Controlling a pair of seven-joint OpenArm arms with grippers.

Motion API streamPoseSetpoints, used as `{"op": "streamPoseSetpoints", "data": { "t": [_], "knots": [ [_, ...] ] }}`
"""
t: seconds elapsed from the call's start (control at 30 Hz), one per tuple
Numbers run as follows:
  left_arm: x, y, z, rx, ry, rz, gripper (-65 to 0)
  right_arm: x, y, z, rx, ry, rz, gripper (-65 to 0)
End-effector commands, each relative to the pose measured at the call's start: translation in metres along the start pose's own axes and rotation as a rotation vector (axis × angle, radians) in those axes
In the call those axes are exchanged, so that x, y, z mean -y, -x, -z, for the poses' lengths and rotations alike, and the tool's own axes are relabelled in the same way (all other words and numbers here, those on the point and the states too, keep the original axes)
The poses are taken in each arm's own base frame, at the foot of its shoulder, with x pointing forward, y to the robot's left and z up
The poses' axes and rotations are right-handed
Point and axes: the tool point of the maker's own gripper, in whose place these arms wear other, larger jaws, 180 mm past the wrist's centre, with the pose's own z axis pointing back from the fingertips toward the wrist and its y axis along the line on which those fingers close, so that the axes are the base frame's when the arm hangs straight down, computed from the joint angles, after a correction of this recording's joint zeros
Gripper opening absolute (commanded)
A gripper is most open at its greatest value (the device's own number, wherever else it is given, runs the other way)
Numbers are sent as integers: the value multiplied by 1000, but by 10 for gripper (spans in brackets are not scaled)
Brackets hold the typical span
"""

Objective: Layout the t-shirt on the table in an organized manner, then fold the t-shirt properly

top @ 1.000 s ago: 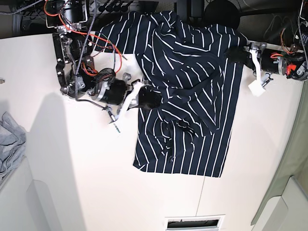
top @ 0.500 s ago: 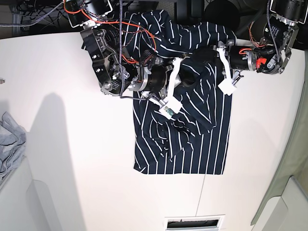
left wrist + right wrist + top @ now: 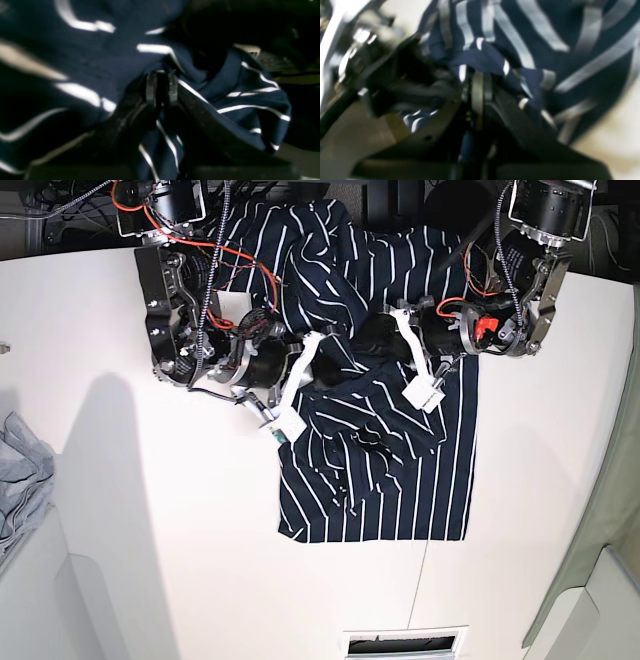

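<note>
The tabletop [image 3: 130, 560] carries the t-shirt [image 3: 400, 490], which lies toward the far edge, its top part spilling over that edge. The lower half of the t-shirt, toward the near hem, lies fairly flat with its stripes running straight, so the laying-out is partly done. The upper half is not: it is bunched into diagonal ridges and heaped folds where both arms meet it, and neither sleeve can be made out as spread. My judgement is that the task is early. The shirt has yet to be smoothed into a clear outline, and no proper fold has been started.

A plain grey garment [image 3: 20, 470] sits well apart from the t-shirt, at the tabletop's side edge, and plays no part.

The right tool [image 3: 480, 90] is at the t-shirt's upper middle, on the side toward the grey garment. Its wrist view shows the jaws brought together with striped cloth pinched between them. The left tool [image 3: 161, 87] is at the t-shirt's upper middle on the opposite side. Its jaws are also nearly together with a gather of dark cloth caught between, though that view is dim and blurred.

What remains, as I judge it: drawing the bunched upper part apart and flat, squaring the sleeves, then folding.
</note>
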Motion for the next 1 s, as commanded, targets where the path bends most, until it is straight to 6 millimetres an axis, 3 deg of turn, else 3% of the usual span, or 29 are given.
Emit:
{"op": "streamPoseSetpoints", "data": {
  "t": [0.0, 0.17, 0.37, 0.53, 0.7, 0.83, 0.97],
  "knots": [
    [0, -7, -6, 14, 6, 15, -590, 2, -18, -4, 63, -2, 6, -650],
    [-6, -2, -20, -18, 20, -11, -590, 34, -4, -19, 46, 63, 45, -650],
    [-29, 4, -53, -49, -23, -21, -590, 63, 17, -31, 10, 108, 65, -650],
    [-36, -2, -76, -45, -33, -13, -590, 54, 4, -33, 66, 49, 109, -650],
    [-19, -25, -86, -4, -8, 60, -590, 38, -11, -31, 123, -11, 129, -650],
    [1, -42, -86, 28, 16, 139, -590, 19, -20, -19, 148, -53, 142, -650],
    [11, -44, -75, 41, 29, 152, -589, 9, -25, -10, 150, -57, 130, -650]
  ]
}}
